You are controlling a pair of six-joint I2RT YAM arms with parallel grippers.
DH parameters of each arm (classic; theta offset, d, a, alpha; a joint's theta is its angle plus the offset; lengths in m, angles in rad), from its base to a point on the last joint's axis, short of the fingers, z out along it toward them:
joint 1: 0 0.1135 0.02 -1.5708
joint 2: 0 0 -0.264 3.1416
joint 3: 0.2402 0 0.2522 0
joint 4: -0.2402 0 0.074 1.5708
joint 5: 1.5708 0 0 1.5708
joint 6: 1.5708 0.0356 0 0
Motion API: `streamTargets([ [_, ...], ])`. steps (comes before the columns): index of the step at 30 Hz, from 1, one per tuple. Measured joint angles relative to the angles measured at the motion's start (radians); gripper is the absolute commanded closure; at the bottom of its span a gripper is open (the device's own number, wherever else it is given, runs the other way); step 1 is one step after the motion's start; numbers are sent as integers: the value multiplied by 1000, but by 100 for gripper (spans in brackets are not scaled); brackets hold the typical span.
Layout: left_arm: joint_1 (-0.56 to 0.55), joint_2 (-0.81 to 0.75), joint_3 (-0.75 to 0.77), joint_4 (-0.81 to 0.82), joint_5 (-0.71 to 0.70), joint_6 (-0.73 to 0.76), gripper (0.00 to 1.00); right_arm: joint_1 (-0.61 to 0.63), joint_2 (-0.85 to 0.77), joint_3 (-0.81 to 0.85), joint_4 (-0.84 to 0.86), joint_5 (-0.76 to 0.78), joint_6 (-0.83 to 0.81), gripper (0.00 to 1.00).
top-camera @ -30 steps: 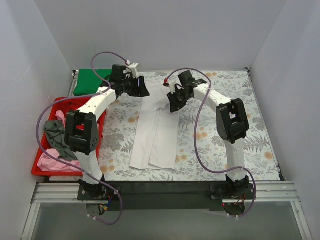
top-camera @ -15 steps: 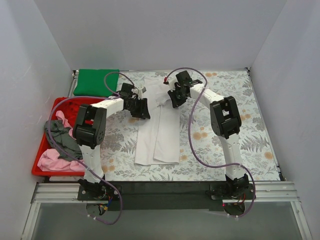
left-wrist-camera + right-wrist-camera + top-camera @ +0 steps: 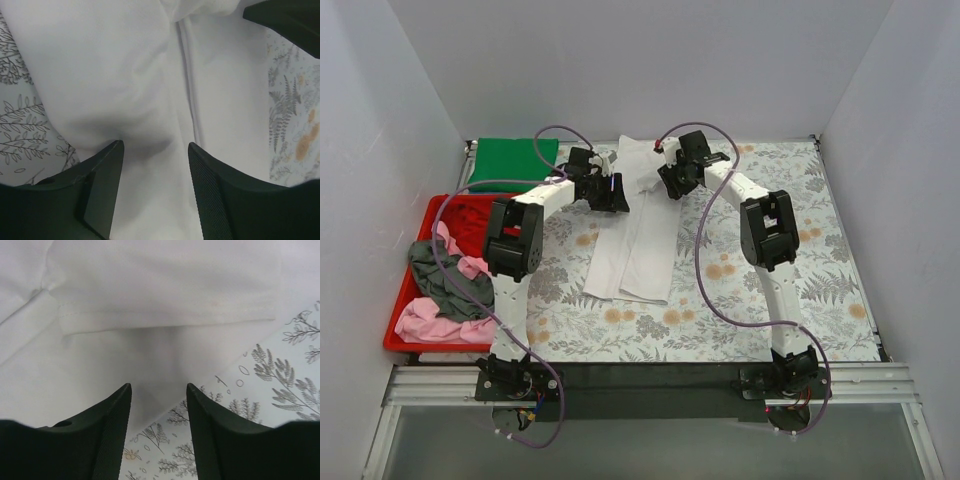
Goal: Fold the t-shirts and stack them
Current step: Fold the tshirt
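The large white t-shirt [image 3: 640,250] lies on the floral cloth as a long strip folded lengthwise, running from the back towards the front. My left gripper [image 3: 616,192] is open low over its far left part, with white cloth [image 3: 125,75] between the fingers [image 3: 100,185]. My right gripper [image 3: 672,185] is open over its far right edge; the hem [image 3: 150,290] lies just ahead of the fingers [image 3: 210,425]. The green t-shirt [image 3: 510,163] lies folded at the back left. Pink [image 3: 425,318], grey [image 3: 445,275] and red [image 3: 470,215] t-shirts lie crumpled in the bin.
The red plastic bin [image 3: 440,346] stands along the left edge. The grey floral cloth [image 3: 770,260] covers the table and also shows in the right wrist view [image 3: 280,390]. White walls close in the back and both sides.
The right gripper has moved towards the back of the table. The white t-shirt has slid back with it, so its near end now lies farther from the front edge.
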Motion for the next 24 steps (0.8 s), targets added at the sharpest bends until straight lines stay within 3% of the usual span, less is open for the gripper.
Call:
streamTargets([
  [5,3,-83,-29,-40,75,-9,30,-10,-98,-25,-8,-31,-79,22],
  [11,36,-481,-192,-23,173,109,8,20,-455,-114,-71,-163,-189,21],
  [17,122,-877,-418,-64,299,425,13,240,-829,-462,-108,-246,-278,26],
  [20,148,-930,-522,-117,362,517,15,384,-859,-675,-127,-263,-286,28],
  [24,185,-911,-650,-168,394,550,17,477,-789,-875,-148,-247,-261,32],
])
